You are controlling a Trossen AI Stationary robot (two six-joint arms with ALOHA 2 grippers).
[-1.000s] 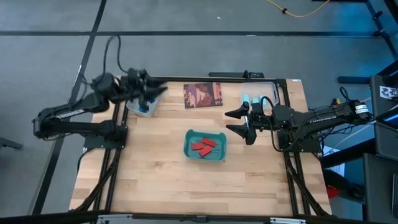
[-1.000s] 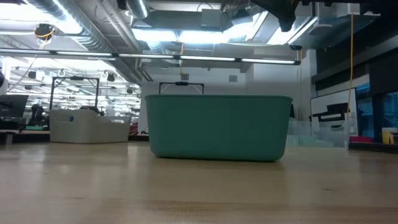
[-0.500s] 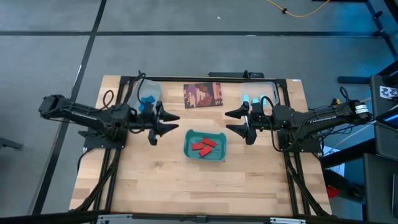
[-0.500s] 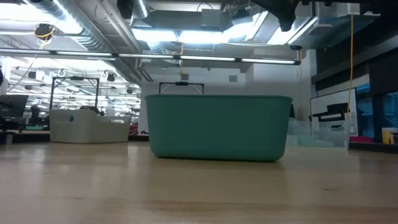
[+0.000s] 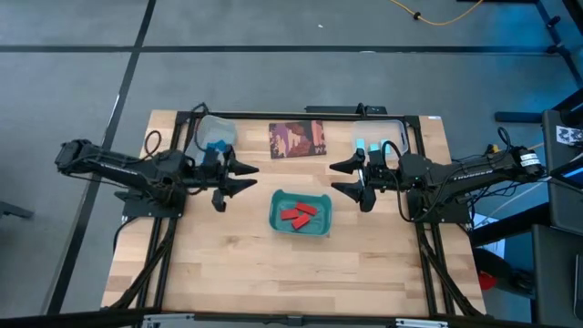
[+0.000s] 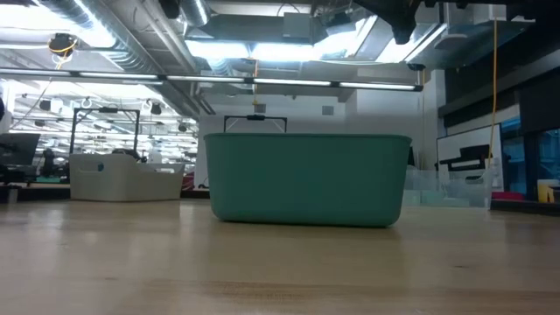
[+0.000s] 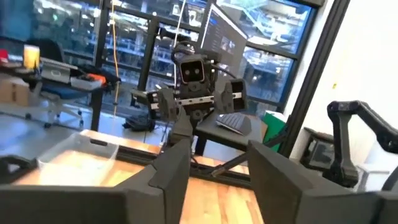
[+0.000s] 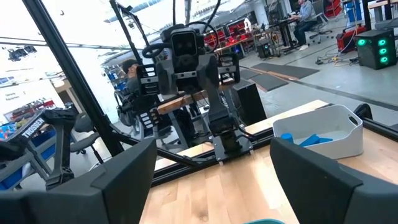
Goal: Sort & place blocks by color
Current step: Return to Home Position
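Three red blocks (image 5: 296,215) lie flat in the teal tray (image 5: 321,227) at the table's middle. Dark blue blocks (image 5: 217,146) lie in a clear bin (image 5: 202,132) at the far left, also seen in the right wrist view as blue blocks (image 8: 306,140). Light cyan blocks (image 5: 362,144) lie in a clear bin (image 5: 375,137) at the far right. My left gripper (image 5: 243,179) hovers open left of the tray, holding nothing. My right gripper (image 5: 338,179) hovers open just beyond the tray's far right corner, also with nothing in it. The two grippers face each other.
A brownish-red printed card (image 5: 297,139) lies at the far edge between the two bins. A black frame (image 5: 364,112) runs along the table's far edge and both sides. Bare wood stretches from the tray to the near edge (image 5: 291,282).
My left gripper has swung away from above the far-left bin, toward the table's near edge and the tray, and has sunk a little. It now hovers left of the tray, pointing toward the table's right edge. My right gripper has kept still.
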